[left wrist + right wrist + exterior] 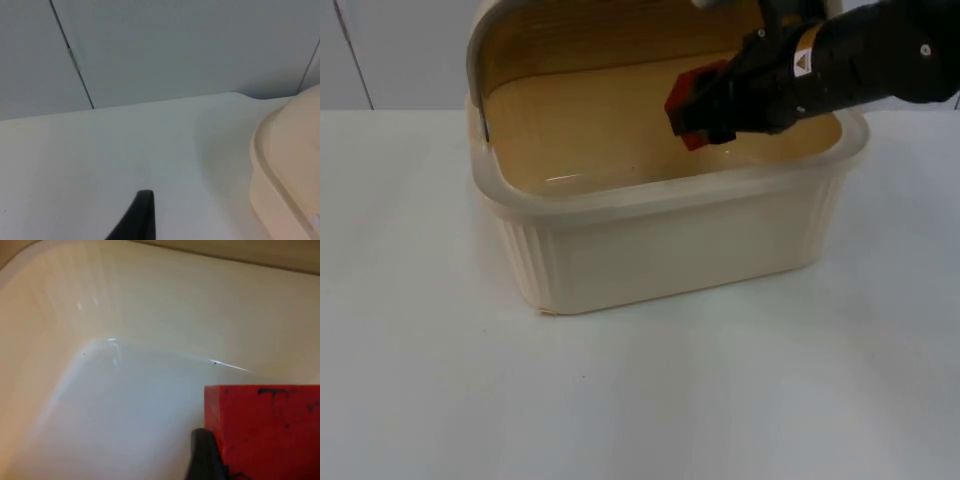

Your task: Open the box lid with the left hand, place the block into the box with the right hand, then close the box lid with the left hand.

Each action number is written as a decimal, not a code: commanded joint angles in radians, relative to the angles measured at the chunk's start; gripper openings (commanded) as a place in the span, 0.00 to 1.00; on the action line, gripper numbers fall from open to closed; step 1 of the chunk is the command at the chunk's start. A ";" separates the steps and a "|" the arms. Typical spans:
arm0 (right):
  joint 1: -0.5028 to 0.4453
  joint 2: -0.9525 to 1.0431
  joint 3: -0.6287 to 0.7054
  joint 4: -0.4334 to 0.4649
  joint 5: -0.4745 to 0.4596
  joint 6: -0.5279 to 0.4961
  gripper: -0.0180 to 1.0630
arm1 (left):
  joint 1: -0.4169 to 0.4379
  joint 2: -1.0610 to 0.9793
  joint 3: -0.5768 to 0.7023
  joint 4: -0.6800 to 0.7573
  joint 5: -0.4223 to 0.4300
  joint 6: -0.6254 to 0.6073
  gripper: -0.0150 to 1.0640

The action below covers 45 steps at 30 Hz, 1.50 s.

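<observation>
The cream ribbed box stands on the white table with its lid swung up at the back. My right gripper reaches in over the box's right rim and is shut on the red block. The block hangs inside the box, above its floor. In the right wrist view the red block sits against a black fingertip, with the box's pale floor below it. My left gripper waits over the bare table beside the box's outer wall.
The white table stretches out in front of the box and to its left. The grey partition wall closes off the table's far edge behind the box.
</observation>
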 commanded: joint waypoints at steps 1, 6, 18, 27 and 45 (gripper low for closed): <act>0.005 -0.001 -0.006 -0.002 0.004 -0.008 0.55 | -0.005 -0.001 -0.005 -0.011 -0.001 -0.002 0.99; 0.005 -0.007 -0.006 -0.002 0.052 0.000 0.99 | -0.005 -0.001 -0.005 -0.011 -0.001 -0.002 0.99; 0.005 -0.186 -0.006 0.002 0.288 0.000 0.99 | -0.005 -0.001 -0.005 -0.015 -0.001 -0.002 0.99; 0.005 -0.383 0.011 0.005 0.357 0.000 0.99 | -0.005 -0.001 -0.005 -0.017 -0.001 -0.002 0.99; -0.326 -0.687 0.007 0.380 0.431 -0.297 0.99 | -0.005 -0.001 -0.005 -0.019 -0.005 -0.002 0.99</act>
